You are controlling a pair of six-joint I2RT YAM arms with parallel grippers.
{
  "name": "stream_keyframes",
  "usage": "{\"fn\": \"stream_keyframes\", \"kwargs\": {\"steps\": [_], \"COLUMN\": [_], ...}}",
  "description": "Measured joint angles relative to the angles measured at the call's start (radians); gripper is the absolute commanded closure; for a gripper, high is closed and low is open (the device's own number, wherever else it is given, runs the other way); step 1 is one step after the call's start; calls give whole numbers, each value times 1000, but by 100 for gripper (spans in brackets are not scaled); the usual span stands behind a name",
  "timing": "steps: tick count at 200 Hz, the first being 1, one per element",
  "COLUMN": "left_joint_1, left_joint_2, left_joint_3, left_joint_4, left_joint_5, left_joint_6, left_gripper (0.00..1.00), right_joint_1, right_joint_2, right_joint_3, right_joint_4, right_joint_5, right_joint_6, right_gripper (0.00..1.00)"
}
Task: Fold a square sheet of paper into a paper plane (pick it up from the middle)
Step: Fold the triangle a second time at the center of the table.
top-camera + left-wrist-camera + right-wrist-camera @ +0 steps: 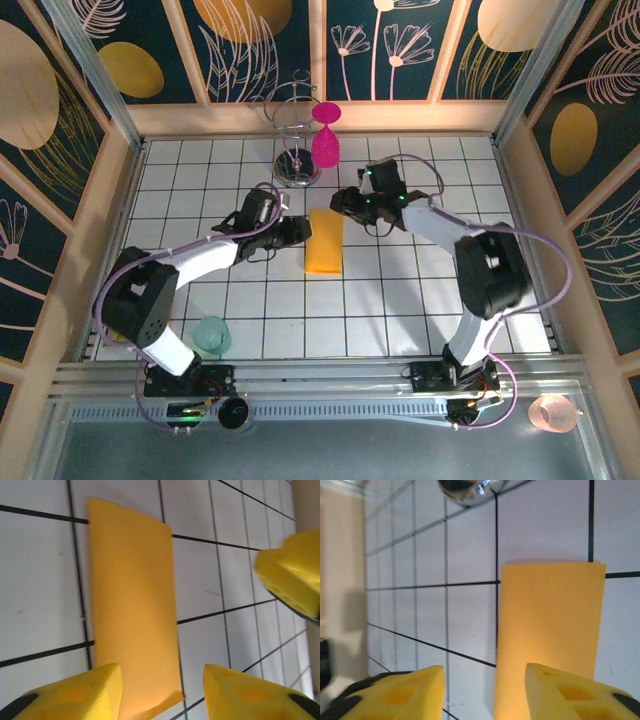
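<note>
Two hands flank one orange-yellow sheet of paper (pixel 323 241), which lies flat near the middle of the white gridded worktop (pixel 400 310). It is folded into a narrow, plain rectangle with straight edges and no markings, its long sides running away from the arm bases. On the left, the left arm extends from its base with its elbow out toward the left wall, and the left hand (pixel 298 233) sits low just beside the paper's left long edge. In the left wrist view its yellow fingers (pixel 75 695) stand apart with nothing clamped between them, and the end of the paper lies flat under one fingertip and part of the gap. Behind the paper, a magenta goblet (pixel 326 140) is at a wire stand (pixel 298 172) with a chrome base. On the right, the right arm bends in from its base, and the right hand (pixel 345 207) is at the paper's far right corner. Its fingers (pixel 570 695) are likewise spread and grip nothing; one is over the paper's end, the other over bare tile.
</note>
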Motion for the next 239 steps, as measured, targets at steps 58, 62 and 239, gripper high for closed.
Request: {"fn": "stream_keyframes", "kwargs": {"steps": [58, 62, 239], "left_joint_1": [-1, -1, -4], "left_joint_2": [212, 225, 319], "left_joint_3": [132, 145, 152], "left_joint_4": [36, 33, 56], "left_joint_5": [97, 97, -3], "left_joint_6": [-13, -11, -177], "left_gripper": [53, 53, 62], "right_joint_1": [-14, -14, 14], "right_joint_2": [-124, -124, -97], "right_joint_3": [-297, -311, -436], "right_joint_4": [102, 105, 197], "right_joint_5": [39, 38, -130], "right_joint_6": [122, 132, 233], "right_gripper": [41, 41, 56]}}
